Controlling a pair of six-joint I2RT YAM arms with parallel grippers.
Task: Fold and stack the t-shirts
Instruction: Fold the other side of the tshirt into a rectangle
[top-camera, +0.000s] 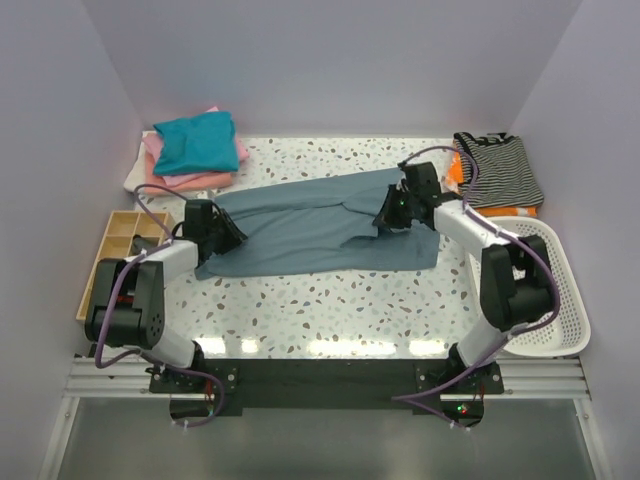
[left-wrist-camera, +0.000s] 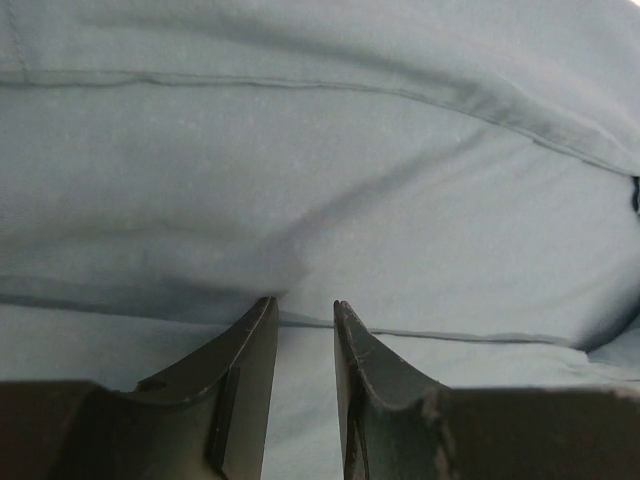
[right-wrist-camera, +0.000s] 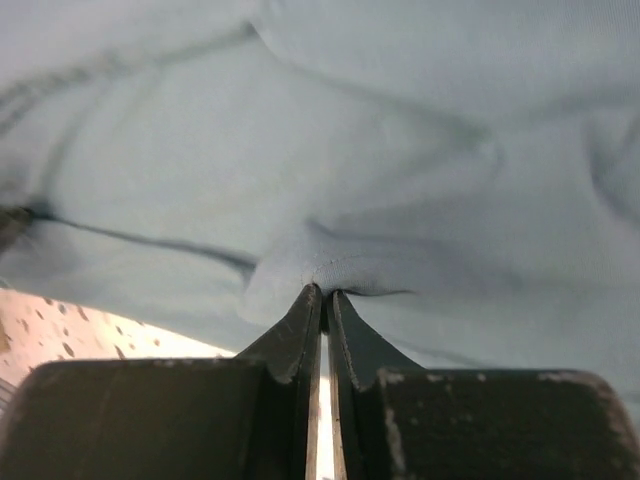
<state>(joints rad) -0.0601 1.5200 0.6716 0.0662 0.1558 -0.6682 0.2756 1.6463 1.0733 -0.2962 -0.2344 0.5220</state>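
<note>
I've got the slate-blue t-shirt (top-camera: 310, 235) spread across mid table (top-camera: 350, 300), partly doubled over. R gripper (right-wrist-camera: 325, 290) sits at its right end, jaws nearly closed, pinching a small fold. L gripper (left-wrist-camera: 305, 305) sits at its left end, narrow gap, tips against a crease. Off the shirt's far-left corner is the teal t-shirt (top-camera: 197, 140) on a pink one (top-camera: 190, 180). At its far right is a striped shirt (top-camera: 500, 170), w/ a white basket (top-camera: 560, 290) alongside. A wooden tray (top-camera: 115, 240) is off its left end.

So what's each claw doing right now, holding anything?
Left gripper: fingers slightly apart against the slate-blue shirt; grip cannot be told.
Right gripper: closed, pinching a fold of that shirt.
</note>
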